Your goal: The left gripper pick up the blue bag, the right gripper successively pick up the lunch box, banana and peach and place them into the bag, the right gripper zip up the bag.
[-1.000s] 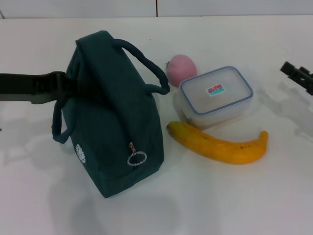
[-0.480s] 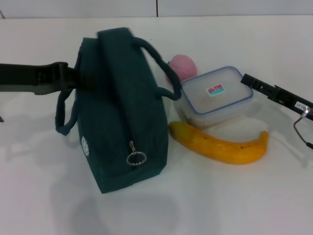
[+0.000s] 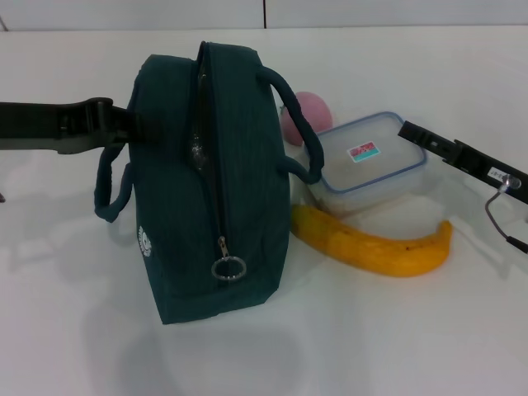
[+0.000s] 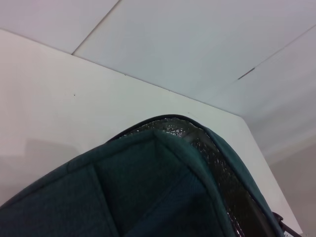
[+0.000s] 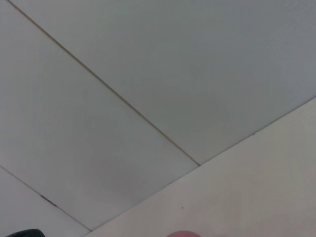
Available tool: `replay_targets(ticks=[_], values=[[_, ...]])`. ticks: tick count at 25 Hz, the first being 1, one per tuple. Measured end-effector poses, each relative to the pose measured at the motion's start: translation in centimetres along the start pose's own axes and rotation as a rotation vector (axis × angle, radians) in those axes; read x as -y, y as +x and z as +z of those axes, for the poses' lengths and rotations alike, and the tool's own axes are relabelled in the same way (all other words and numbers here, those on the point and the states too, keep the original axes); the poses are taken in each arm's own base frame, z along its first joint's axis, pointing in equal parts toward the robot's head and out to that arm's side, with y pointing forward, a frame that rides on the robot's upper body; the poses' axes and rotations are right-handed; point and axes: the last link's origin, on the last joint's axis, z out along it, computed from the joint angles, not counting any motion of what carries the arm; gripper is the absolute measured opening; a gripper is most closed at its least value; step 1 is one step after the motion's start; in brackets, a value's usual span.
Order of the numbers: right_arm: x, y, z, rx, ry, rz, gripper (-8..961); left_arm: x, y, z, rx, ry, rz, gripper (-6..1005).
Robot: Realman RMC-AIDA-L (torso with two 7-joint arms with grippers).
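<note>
Left hand (image 3: 124, 132) is gripping the blue bag (image 3: 210, 190) at its left side, standing it upright left of centre. Right hand (image 3: 425, 140) is hovering beside the lunch box (image 3: 367, 161); can't tell its finger state. Next it needs to descend and grasp the box, with banana (image 3: 375, 243) and peach (image 3: 309, 111) waiting on the table (image 3: 371, 338).

peach (image 3: 312, 111) partly hidden behind bag (image 3: 210, 181), banana (image 3: 375, 246) end behind bag, right gripper (image 3: 462, 157) cut off at edge
</note>
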Motion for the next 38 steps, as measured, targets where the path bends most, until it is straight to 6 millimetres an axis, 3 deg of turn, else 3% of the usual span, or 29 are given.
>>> replay_targets(ticks=[10,38], values=[[-1.2,0.2,1.4,-0.015,-0.042,0.048,858,0.1,0.0,-0.1,0.002,0.007,0.018,45],[-3.4,-0.4,1.5,-0.021,-0.189,0.291,856,0.3,-0.1,-0.2,0.004,0.004,0.031,45]])
